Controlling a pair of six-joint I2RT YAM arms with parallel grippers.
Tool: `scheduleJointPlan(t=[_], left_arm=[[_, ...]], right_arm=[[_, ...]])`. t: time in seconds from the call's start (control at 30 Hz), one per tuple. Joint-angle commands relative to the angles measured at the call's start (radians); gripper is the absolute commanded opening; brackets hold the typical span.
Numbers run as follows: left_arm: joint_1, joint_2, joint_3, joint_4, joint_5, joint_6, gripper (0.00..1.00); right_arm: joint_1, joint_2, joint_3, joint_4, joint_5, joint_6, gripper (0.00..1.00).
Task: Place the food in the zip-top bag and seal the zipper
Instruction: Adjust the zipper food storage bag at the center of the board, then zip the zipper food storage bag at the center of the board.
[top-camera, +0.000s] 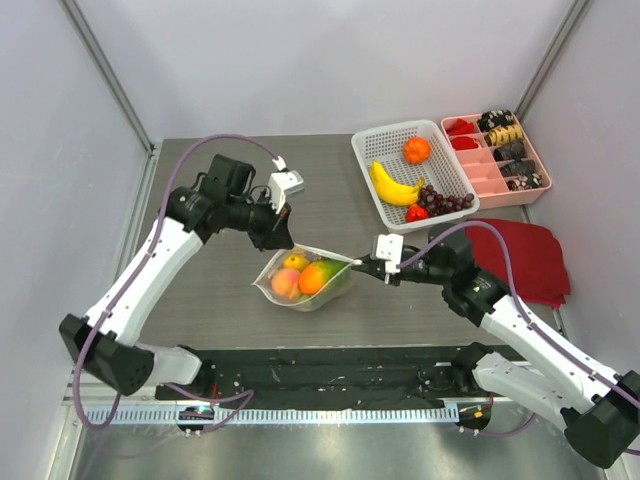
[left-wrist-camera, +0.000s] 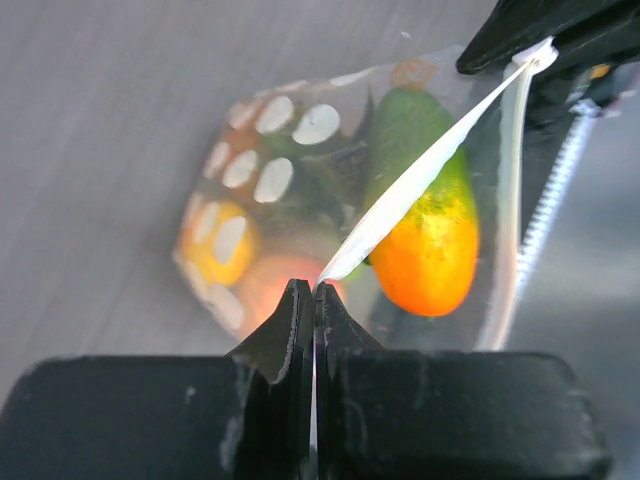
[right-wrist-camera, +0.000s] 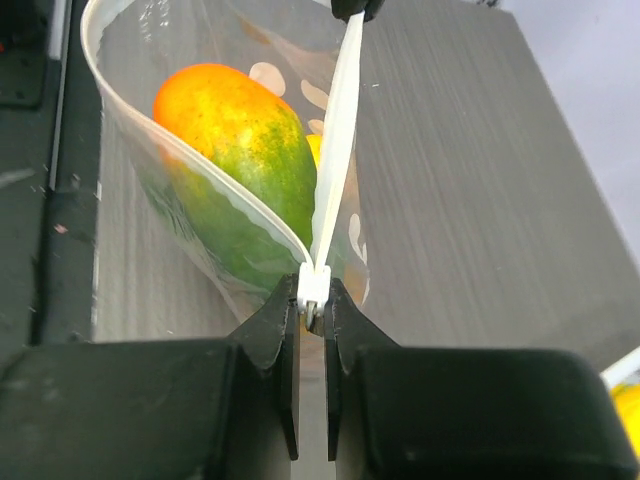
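The zip-top bag (top-camera: 303, 280), with the food (top-camera: 312, 277) inside, is lying on the arms' side of the white mesh basket (top-camera: 400, 129). The left gripper (left-wrist-camera: 313, 300) is clenching the far lip partway along and the right gripper (right-wrist-camera: 313, 295) one end of the zipper (left-wrist-camera: 420, 180), pulling that lip taut. Sealing seems to be the step in hand, and next the gaping lips likely need pressing shut along the strip.

We log a dark grey wood-grain table (top-camera: 320, 165) with a matte top. Behind the table is a plain pale back wall (top-camera: 330, 60). A pale left wall (top-camera: 50, 150) and a pale right wall (top-camera: 600, 110) close in the table's sides. At each far corner of the table we mark a thin metal post, the left post (top-camera: 110, 72) and the right post (top-camera: 548, 50). A black strip (top-camera: 330, 365) runs along the table's near edge. Nearer than that lie a white toothed rail (top-camera: 300, 412) and then a brushed steel sheet (top-camera: 320, 450). The light is soft and even, with only faint shadows on the table.
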Motion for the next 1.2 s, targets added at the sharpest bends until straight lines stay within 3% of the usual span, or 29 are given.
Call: scheduleJointPlan(t=[0.0,0.2,0.3,0.33,0.37,0.47,0.57,0.63,0.8,0.97,1.17], left_arm=[[-0.026,-0.116,-0.076,0.173,-0.333,0.126,0.00],[-0.162,-0.204,-0.171,0.233,-0.469,0.286,0.00],[-0.166,-0.188,-0.137,0.175,-0.532,0.257,0.06],[-0.160,-0.148,-0.103,0.137,-0.517,0.242,0.11],[-0.152,-0.125,-0.025,0.098,-0.427,0.216,0.25],[-0.135,-0.082,0.083,0.041,-0.240,0.104,0.48],[-0.138,-0.106,0.071,0.159,-0.120,-0.002,0.61],[-0.158,-0.117,0.036,0.275,-0.058,-0.054,0.63],[-0.244,-0.063,0.034,0.302,0.008,0.010,0.65],[-0.331,-0.014,0.043,0.319,-0.020,0.122,0.79],[-0.431,0.035,0.048,0.319,-0.084,0.214,0.80]], right_arm=[[-0.007,-0.008,0.054,0.027,0.065,0.280,0.01],[-0.010,0.056,0.118,0.032,0.116,0.490,0.01],[-0.010,0.052,0.125,0.023,0.114,0.546,0.01],[-0.008,0.049,0.123,0.021,0.114,0.543,0.01],[-0.008,0.043,0.120,0.021,0.116,0.537,0.01],[-0.007,0.018,0.108,0.015,0.102,0.473,0.01],[-0.007,-0.020,0.082,0.023,0.061,0.382,0.01],[-0.008,-0.042,0.059,0.033,0.044,0.348,0.01],[-0.007,-0.060,0.043,0.026,0.009,0.253,0.01],[-0.008,-0.075,0.025,0.032,-0.010,0.190,0.01],[-0.008,-0.074,0.025,0.033,-0.027,0.162,0.01]])
